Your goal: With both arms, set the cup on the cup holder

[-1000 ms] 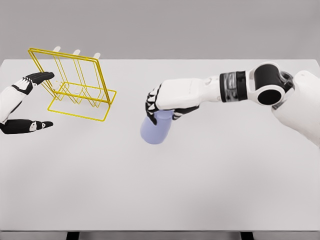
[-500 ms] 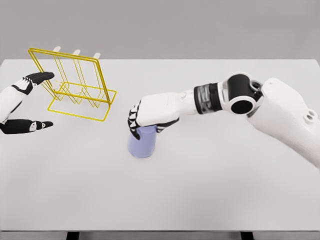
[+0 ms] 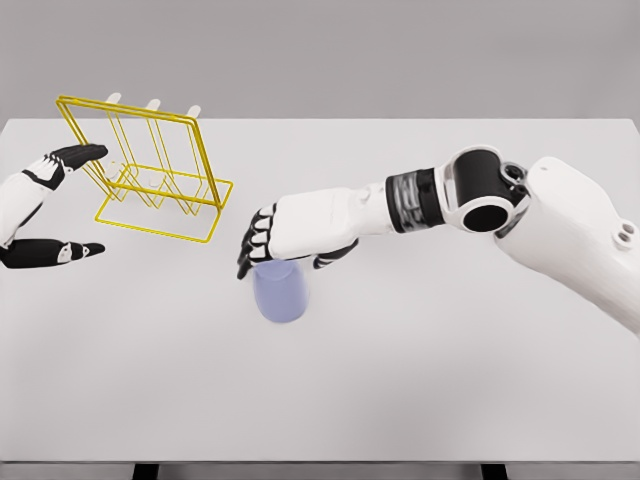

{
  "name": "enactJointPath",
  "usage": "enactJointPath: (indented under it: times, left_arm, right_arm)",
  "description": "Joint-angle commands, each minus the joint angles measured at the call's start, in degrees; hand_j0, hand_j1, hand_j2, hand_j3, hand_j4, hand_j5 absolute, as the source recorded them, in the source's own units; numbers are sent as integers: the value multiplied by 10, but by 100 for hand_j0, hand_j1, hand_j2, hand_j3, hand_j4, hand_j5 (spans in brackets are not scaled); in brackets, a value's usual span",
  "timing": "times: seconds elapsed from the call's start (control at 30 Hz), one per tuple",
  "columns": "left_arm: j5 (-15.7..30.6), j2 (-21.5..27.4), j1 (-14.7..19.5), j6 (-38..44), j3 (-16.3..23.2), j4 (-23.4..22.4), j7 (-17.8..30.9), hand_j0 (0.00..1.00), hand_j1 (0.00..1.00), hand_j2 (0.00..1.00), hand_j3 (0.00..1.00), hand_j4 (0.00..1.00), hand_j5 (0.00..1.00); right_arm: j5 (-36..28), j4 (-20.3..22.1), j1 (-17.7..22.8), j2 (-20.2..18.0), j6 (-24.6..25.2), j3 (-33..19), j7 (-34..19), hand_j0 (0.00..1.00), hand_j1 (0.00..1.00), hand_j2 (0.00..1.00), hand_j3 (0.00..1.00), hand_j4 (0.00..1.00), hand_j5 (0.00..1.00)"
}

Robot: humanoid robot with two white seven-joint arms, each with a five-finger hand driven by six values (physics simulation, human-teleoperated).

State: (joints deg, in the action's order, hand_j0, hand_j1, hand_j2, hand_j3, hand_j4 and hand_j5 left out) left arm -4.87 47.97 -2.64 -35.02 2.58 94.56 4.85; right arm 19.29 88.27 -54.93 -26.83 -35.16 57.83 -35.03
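We see the right hand (image 3: pixel 275 240) spread above the cup (image 3: pixel 279 291), releasing it at the cup holder's (image 3: pixel 150 170) four o'clock (handover position); the left hand (image 3: pixel 45 205) waits, fingers spread.

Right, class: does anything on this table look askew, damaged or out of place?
Nothing stands out. The blue cup stands on the table, under the right hand, whose fingers are spread above it. The yellow wire cup holder sits undamaged at the far left, beside the open left hand.

right hand (image 3: pixel 285 232) hides the cup's (image 3: pixel 280 296) top; grip perhaps loosened.
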Motion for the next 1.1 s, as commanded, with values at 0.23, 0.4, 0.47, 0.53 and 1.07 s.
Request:
enactJointPath:
  times: [0.23,0.4,0.47,0.53,1.07]
  left_arm:
    - [-5,5,13,0,-34,13,41,100,100,100,100,100,100]
    - [-31,7,69,0,-35,10,108,100,100,100,100,100,100]
    - [-33,29,85,0,-24,19,108,100,100,100,100,100,100]
    - [-33,69,92,0,-7,26,108,100,100,100,100,100,100]
    - [104,45,557,0,580,4,281,100,100,100,100,100,100]
  right_arm:
    - [-51,9,97,-45,2,-313,0,100,100,100,100,100,100]
    - [-58,7,368,-110,2,-605,0,100,100,100,100,100,100]
    - [-57,13,456,-107,2,-653,0,100,100,100,100,100,100]
    - [-56,25,511,-107,2,-661,0,100,100,100,100,100,100]
    - [-57,83,556,-78,2,-681,0,100,100,100,100,100,100]
